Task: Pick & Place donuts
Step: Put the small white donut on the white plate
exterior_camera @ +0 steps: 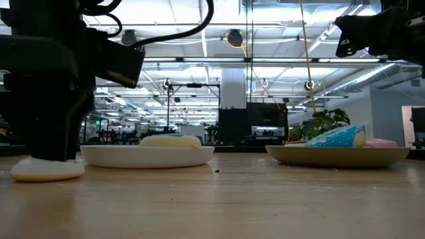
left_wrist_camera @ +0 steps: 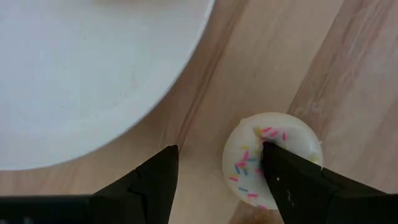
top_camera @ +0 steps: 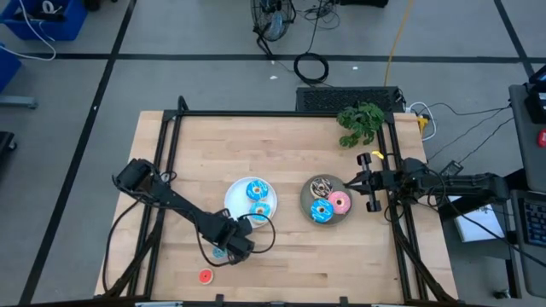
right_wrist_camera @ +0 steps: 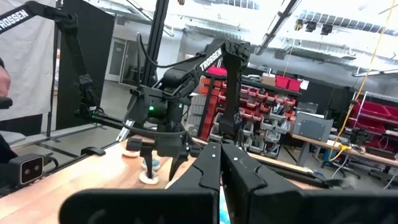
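A white donut with coloured sprinkles (left_wrist_camera: 245, 155) lies flat on the wood just off the near rim of the white plate (top_camera: 235, 192). My left gripper (left_wrist_camera: 220, 147) points straight down over it, open. One finger stands over the donut's hole and the other over bare table beside the plate. The gripper (top_camera: 232, 247) hides this donut in the high view. Two blue donuts (top_camera: 256, 191) lie on the white plate. The grey plate (top_camera: 307, 205) holds a brown, a blue and a pink donut (top_camera: 339, 202). A tiny red donut (top_camera: 205, 275) lies near the table's near edge. My right gripper (top_camera: 348, 182) hovers shut at the grey plate's right rim. My left gripper comes at the white donut from above, pointing down. One fingertip (left_wrist_camera: 268, 152) is at the donut's hole (left_wrist_camera: 258, 146), the other well outside the ring on the plate's side. The donut lies flat on the table (exterior_camera: 46, 170). Whether the finger touches it, I cannot tell.
A green plant (top_camera: 361, 122) sits at the table's far right corner. Black frame rails (top_camera: 171, 153) run along the table's left, far and right sides. Bare wood lies between the plates and the near edge.
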Motion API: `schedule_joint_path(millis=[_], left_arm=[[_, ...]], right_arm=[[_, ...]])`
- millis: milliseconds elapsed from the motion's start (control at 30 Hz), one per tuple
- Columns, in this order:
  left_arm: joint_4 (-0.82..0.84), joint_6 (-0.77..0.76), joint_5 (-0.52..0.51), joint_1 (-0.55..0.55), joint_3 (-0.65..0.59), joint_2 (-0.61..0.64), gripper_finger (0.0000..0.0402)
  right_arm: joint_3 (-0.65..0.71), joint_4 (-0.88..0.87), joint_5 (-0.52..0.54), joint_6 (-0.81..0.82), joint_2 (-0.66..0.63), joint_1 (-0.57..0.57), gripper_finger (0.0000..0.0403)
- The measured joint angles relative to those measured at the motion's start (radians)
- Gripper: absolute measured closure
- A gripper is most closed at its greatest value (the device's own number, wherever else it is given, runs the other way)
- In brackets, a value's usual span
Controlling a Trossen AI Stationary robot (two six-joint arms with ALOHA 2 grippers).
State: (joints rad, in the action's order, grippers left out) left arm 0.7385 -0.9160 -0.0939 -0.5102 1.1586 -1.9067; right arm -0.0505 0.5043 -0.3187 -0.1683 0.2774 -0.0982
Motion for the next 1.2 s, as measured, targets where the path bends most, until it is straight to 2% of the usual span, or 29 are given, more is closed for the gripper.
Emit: schedule_joint_path(millis=[100, 200, 467, 500, 733, 900, 1033, 1200], left_arm=[[0.0, 0.004, 0.0, 0.0, -0.001, -0.001, 0.0167], [-0.001, 0.009, 0.015, 0.0, -0.001, -0.002, 0.0194], [-0.015, 0.055, 0.036, 0.001, -0.001, -0.003, 0.0373], [-0.014, 0.06, 0.041, 0.001, -0.001, -0.004, 0.0384], [0.006, 0.09, 0.042, -0.001, -0.009, 0.049, 0.0388], [0.022, 0.092, 0.006, -0.001, -0.007, 0.177, 0.0389], [0.074, 0.112, -0.065, 0.016, -0.007, 0.277, 0.0392], [0.186, 0.143, -0.193, 0.101, -0.006, 0.35, 0.0391]], right_arm=[[0.0, -0.001, 0.0, -0.001, 0.001, 0.0, 0.0403], [0.0, -0.001, 0.0, -0.001, 0.001, 0.0, 0.0403], [0.0, -0.001, 0.001, -0.001, 0.001, 0.0, 0.0403], [0.0, -0.001, 0.001, -0.001, 0.001, 0.0, 0.0403], [0.0, -0.001, 0.002, -0.001, 0.001, 0.0, 0.0403], [0.0, -0.001, 0.002, -0.001, 0.001, 0.0, 0.0403], [0.0, -0.001, 0.002, -0.001, 0.001, 0.0, 0.0403], [0.0, 0.0, 0.002, -0.001, 0.001, 0.0, 0.0403]])
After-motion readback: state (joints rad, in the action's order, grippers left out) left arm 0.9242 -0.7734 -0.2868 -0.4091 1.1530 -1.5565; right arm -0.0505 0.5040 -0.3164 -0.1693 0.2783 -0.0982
